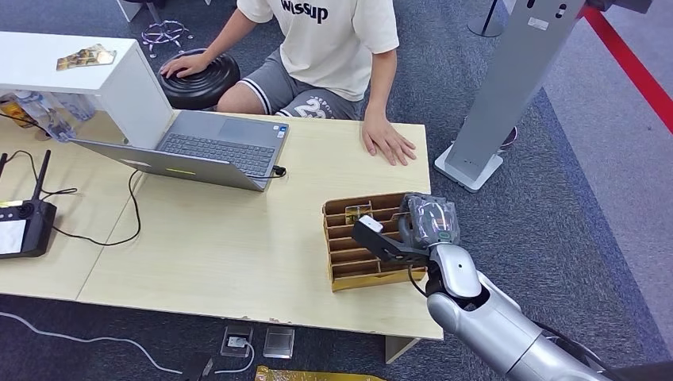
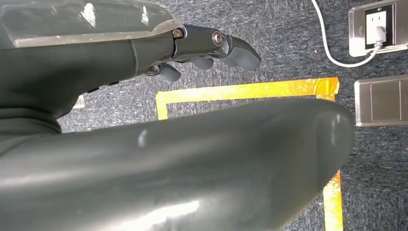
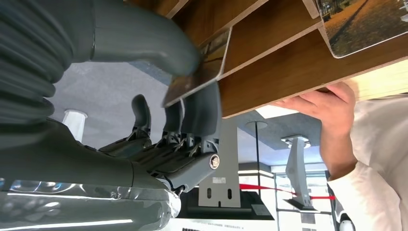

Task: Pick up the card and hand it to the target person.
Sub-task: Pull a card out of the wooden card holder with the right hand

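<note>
- Head view: the right hand [image 1: 428, 221] reaches over the right side of a brown slotted card rack [image 1: 357, 258] that sits near the right end of the light wooden table [image 1: 238, 246].
- Right wrist view shows the grip closely — the thumb and the dark fingers [image 3: 202, 115] pinch a card [image 3: 199, 72] that is still partly lodged in one of the rack's slots.
- A second card [image 3: 365, 21], printed with an outdoor scene, stands in a neighbouring slot, apart from the hand.
- The person [image 1: 333, 40] sits at the far side of the table in a white T-shirt, one hand [image 1: 387, 141] flat on the tabletop just beyond the rack, the other resting on a black round stool [image 1: 198, 79].
- An open laptop [image 1: 206, 151] lies left of the rack, well apart from it; a black controller with antennas [image 1: 24, 222] sits at the table's left edge.
- Left wrist view: the left hand [image 2: 192, 48] hangs over grey carpet and yellow floor tape [image 2: 250, 91], fingers open and extended — it holds nothing.
</note>
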Robot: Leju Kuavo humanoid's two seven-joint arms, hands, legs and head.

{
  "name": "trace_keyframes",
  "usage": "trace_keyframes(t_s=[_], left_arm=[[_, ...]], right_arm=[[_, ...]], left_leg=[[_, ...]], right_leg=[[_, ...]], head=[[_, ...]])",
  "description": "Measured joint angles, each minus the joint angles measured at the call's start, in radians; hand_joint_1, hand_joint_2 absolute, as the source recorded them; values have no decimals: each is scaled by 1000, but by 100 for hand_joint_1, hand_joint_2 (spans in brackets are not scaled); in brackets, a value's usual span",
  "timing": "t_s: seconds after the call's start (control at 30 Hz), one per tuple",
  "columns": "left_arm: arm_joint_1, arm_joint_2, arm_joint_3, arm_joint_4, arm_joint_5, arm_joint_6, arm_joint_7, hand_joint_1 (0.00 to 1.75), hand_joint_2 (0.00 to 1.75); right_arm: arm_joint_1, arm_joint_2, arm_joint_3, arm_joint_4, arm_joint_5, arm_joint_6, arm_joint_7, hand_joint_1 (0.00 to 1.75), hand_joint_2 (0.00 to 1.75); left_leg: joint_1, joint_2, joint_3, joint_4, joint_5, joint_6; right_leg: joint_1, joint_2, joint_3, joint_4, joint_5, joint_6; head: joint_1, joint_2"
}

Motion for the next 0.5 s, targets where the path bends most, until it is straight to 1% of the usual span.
trace_keyframes(t_s=[0.13, 0.43, 0.5], left_arm=[[0, 0, 0, 0, 0, 0, 0, 0, 0], [0, 0, 0, 0, 0, 1, 0, 0, 0], [0, 0, 0, 0, 0, 0, 0, 0, 87]], right_arm=[[0, 0, 0, 0, 1, 0, 0, 137, 175], [-2, 0, 0, 0, -2, -2, -3, 160, 175], [-2, 0, 0, 0, -2, -2, -4, 162, 175]], left_leg=[[0, 0, 0, 0, 0, 0], [0, 0, 0, 0, 0, 0], [0, 0, 0, 0, 0, 0]], right_leg=[[0, 0, 0, 0, 0, 0], [0, 0, 0, 0, 0, 0], [0, 0, 0, 0, 0, 0]], head=[[-1, 0], [0, 0], [0, 0]])
